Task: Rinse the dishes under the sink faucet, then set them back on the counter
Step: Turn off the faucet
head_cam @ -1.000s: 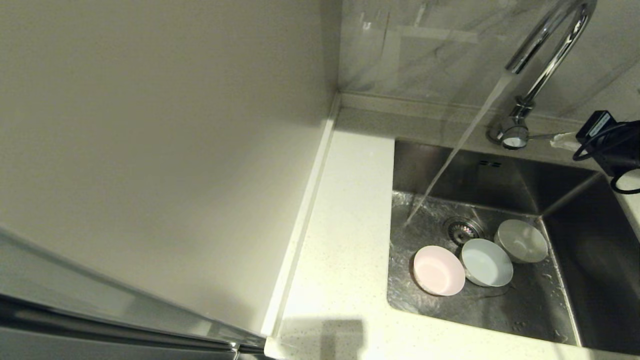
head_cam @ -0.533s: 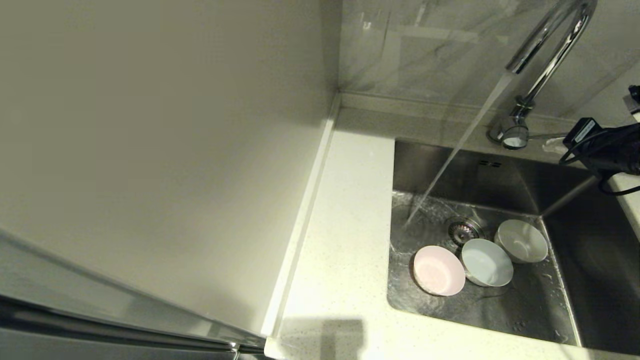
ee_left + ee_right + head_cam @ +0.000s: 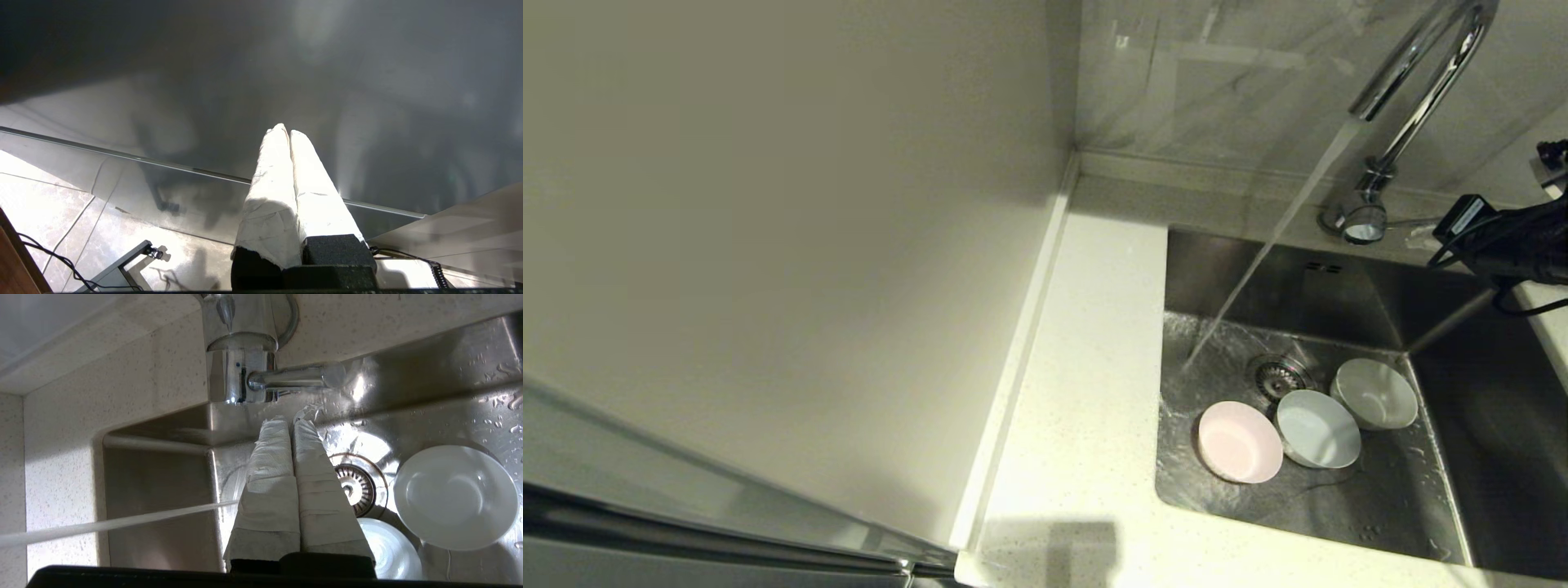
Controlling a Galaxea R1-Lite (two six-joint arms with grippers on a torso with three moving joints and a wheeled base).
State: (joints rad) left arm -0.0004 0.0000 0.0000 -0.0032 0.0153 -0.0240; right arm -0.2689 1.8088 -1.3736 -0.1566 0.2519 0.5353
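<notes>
Water runs from the sink faucet (image 3: 1413,90) while three dishes (image 3: 1319,427) sit in the sink (image 3: 1339,278). My right gripper (image 3: 293,418), fingers pressed together and empty, sits beside the lever (image 3: 296,377); I'd back away gently, then open wide over one bowl.

You see 3 bowls: a pink bowl (image 3: 1240,442), a pale blue bowl (image 3: 1317,428) and a white bowl (image 3: 1374,393). Your sink (image 3: 1339,286) is shiny grey metal. Your counter (image 3: 1086,392) is white with tiny specks. Your faucet (image 3: 1413,90) is shiny silver.
</notes>
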